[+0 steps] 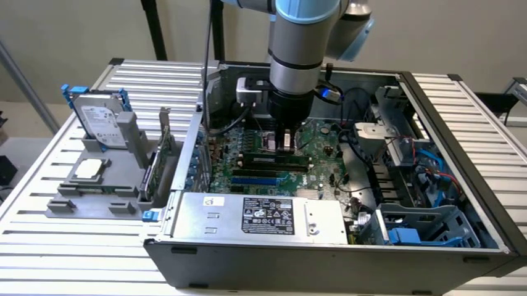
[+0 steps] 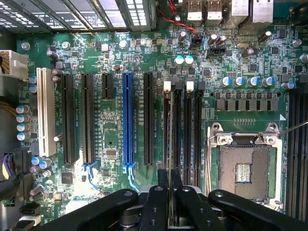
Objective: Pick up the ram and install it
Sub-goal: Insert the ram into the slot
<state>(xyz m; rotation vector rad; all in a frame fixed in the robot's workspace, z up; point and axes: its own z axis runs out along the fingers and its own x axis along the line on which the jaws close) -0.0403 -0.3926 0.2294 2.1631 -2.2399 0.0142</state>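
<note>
Your claw (image 2: 169, 202) pinched the thin green ram stick (image 2: 169, 139) edge-on directly below it, over the black memory slots (image 2: 183, 125); any tilt could have jammed it against a slot wall.

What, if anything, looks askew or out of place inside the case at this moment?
Nothing stands out. The claw is over the memory slots with the ram edge-on between its fingers, in line with a slot. The CPU socket is bare, and the hard drive and an upright card stand on the holder outside the case.
</note>
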